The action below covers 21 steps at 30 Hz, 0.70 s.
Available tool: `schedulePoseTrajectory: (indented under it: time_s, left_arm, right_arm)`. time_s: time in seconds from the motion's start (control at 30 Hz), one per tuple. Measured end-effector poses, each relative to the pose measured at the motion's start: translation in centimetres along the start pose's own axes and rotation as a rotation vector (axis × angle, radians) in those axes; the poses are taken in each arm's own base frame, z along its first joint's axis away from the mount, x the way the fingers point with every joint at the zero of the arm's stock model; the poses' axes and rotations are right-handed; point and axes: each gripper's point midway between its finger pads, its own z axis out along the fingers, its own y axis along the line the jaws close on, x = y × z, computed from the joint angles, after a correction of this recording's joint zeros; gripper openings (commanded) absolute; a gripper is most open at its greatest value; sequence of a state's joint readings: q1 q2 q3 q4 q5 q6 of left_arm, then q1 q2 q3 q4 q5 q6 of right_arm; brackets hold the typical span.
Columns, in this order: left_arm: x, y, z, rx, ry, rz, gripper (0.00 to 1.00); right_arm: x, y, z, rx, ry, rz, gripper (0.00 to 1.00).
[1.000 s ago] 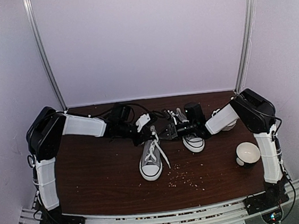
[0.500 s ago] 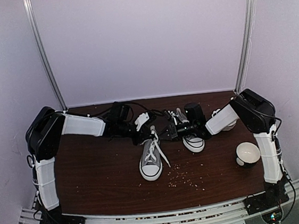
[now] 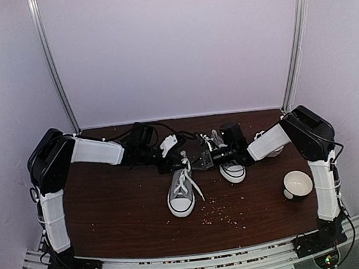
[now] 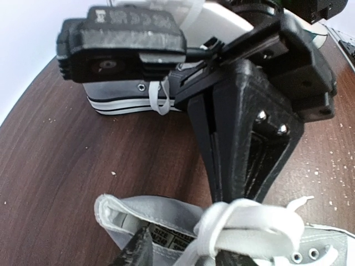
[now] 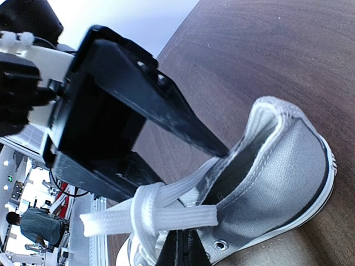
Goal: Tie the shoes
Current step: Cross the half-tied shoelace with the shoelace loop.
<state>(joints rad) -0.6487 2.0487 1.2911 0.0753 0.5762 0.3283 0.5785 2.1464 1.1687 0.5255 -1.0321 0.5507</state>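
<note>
While both arms meet over the heel end of the centre grey sneaker (image 3: 181,197), the right gripper (image 4: 222,195) has its fingers pressed together, pinching the white lace (image 4: 252,224) above that sneaker's tongue. The left gripper (image 4: 183,256) stands spread, one finger on each side of the same lace bundle. The second sneaker (image 3: 233,171) sits just right of and behind the centre sneaker. A white bowl (image 3: 298,184) stands well to its right, and crumbs (image 3: 223,214) lie near its toe.

Robotics lab test cell, by the look: dark wood table (image 3: 110,206) boxed in by plain white panels (image 3: 170,45) on aluminium posts (image 3: 53,64), two arms (image 3: 94,151) bolted to a slotted metal rail (image 3: 193,261) at its near edge, a seated person (image 5: 30,235) glimpsed in the room beyond.
</note>
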Motion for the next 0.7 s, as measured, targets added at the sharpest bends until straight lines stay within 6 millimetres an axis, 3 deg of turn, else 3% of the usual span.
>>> schedulePoseTrajectory:
  time_s: [0.4,0.6,0.7]
  left_arm:
    - [-3.3,-2.6,-2.2,0.052,-0.039,0.139,0.45]
    - [-2.9,-4.1,-1.9,0.087,0.006,0.191,0.46]
    - [-3.8,-4.2,-1.7,0.072,0.009,0.219,0.44]
  right_arm:
    - [0.4,-0.1,0.2,0.033,0.019,-0.024,0.00]
    - [0.2,0.0,0.2,0.036,0.023,-0.034,0.00]
    - [0.2,-0.1,0.2,0.038,0.024,-0.035,0.00]
